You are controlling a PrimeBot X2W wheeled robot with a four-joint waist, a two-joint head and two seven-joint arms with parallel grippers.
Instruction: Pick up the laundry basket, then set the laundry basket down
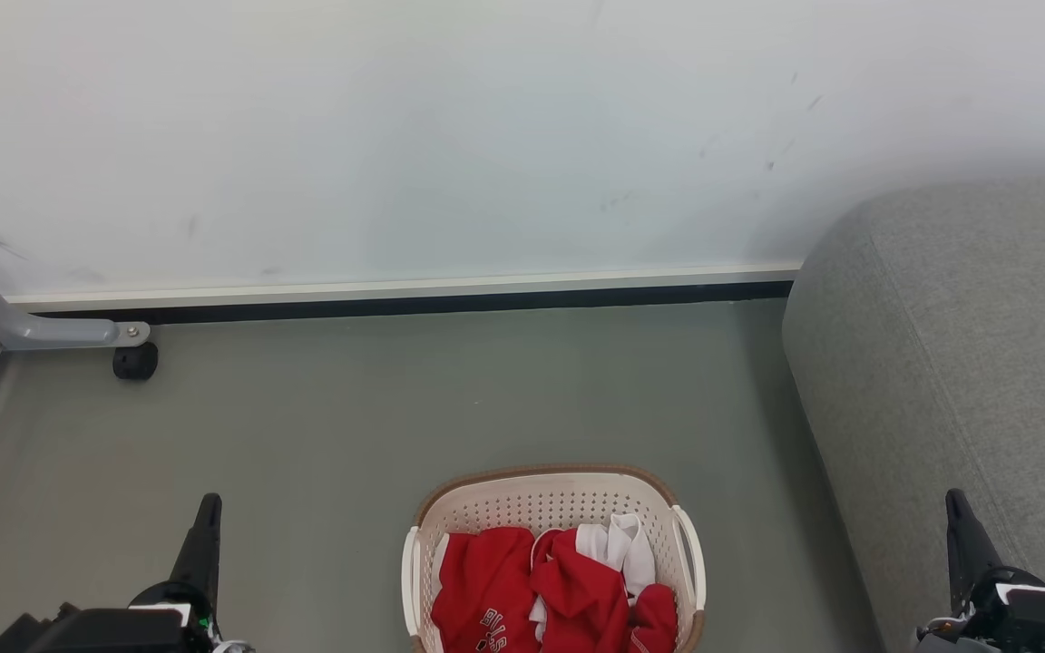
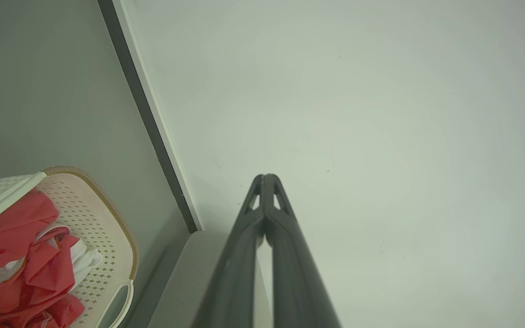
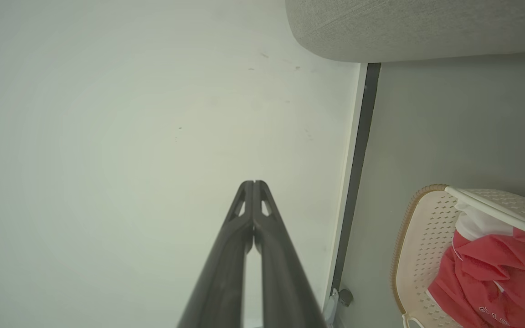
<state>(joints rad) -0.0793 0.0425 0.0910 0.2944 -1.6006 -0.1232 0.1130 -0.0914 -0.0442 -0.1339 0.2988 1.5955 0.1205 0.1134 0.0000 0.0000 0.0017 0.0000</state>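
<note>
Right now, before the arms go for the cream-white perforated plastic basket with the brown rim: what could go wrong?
Both the left gripper and right gripper are shut, wide of the laundry basket; unopened, they'd likely shove its white side handles, not grip.
The grey fabric sofa sits close by the right gripper; it may scrape.
Uneven lift could spill the loose red clothes.

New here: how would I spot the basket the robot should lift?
From the white wall, look down the grey-green floor, left of the grey sofa. The laundry basket stands there: a cream perforated oval with a brown rim, the only thing holding red and white clothes.
</note>
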